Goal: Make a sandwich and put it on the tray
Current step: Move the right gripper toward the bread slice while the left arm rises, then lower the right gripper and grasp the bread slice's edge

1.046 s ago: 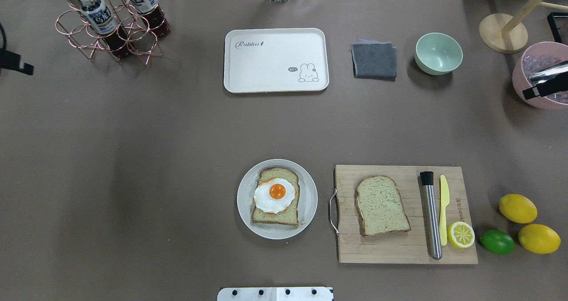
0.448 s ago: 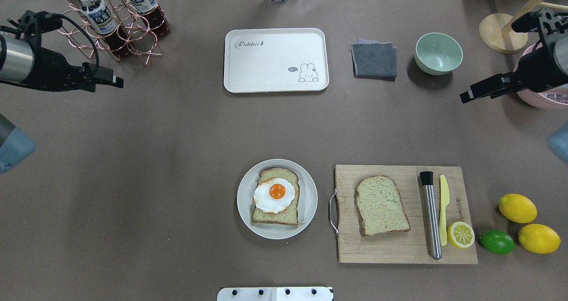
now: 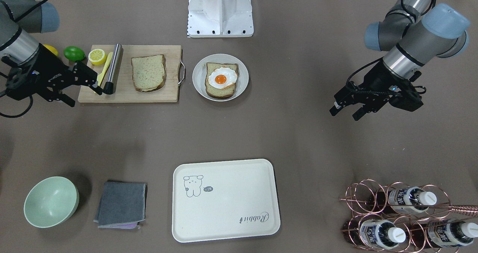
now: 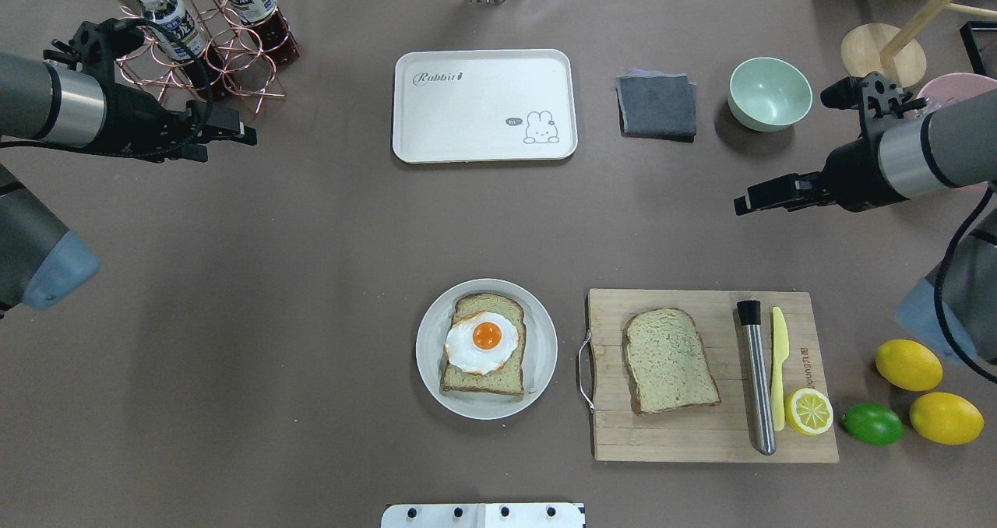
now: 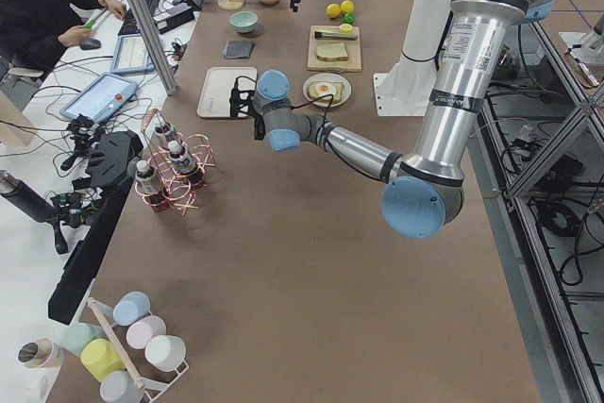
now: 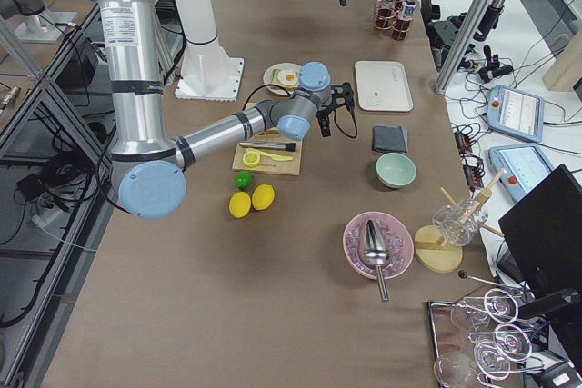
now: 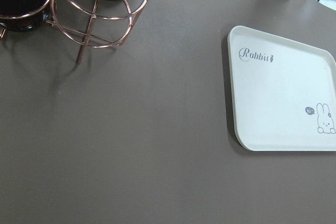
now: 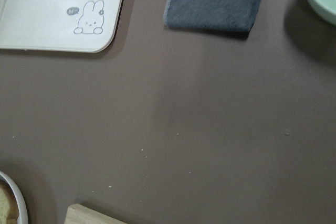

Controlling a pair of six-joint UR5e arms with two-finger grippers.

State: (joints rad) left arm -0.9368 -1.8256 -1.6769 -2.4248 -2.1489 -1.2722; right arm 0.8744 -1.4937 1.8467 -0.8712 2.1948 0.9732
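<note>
One slice of speckled tan bread (image 4: 484, 381) topped with a fried egg (image 4: 483, 341) lies on the round pale grey plate (image 4: 424, 357) near the front middle. The second slice (image 4: 670, 360) lies apart on the wooden cutting board (image 4: 678, 438). The cream tray (image 4: 483, 103) sits empty at the far middle; it also shows in the left wrist view (image 7: 283, 103). My left gripper (image 4: 230, 142) hovers open and empty at far left, beside the bottle rack. My right gripper (image 4: 752, 201) hovers open and empty at right, beyond the board. Both show open in the front view (image 3: 344, 113) (image 3: 85, 96).
A copper rack with bottles (image 4: 202, 45) stands at the far left. A grey cloth (image 4: 657, 106) and a green bowl (image 4: 769, 92) lie right of the tray. A steel muddler (image 4: 755, 380), yellow knife (image 4: 779, 364) and lemon half (image 4: 808, 411) are on the board; lime and lemons lie beside it.
Both arms have swung in from the table's sides toward the middle. The left gripper now is past the bottle rack; the right gripper has come inward and nearer the board. Food and tray are unmoved.
</note>
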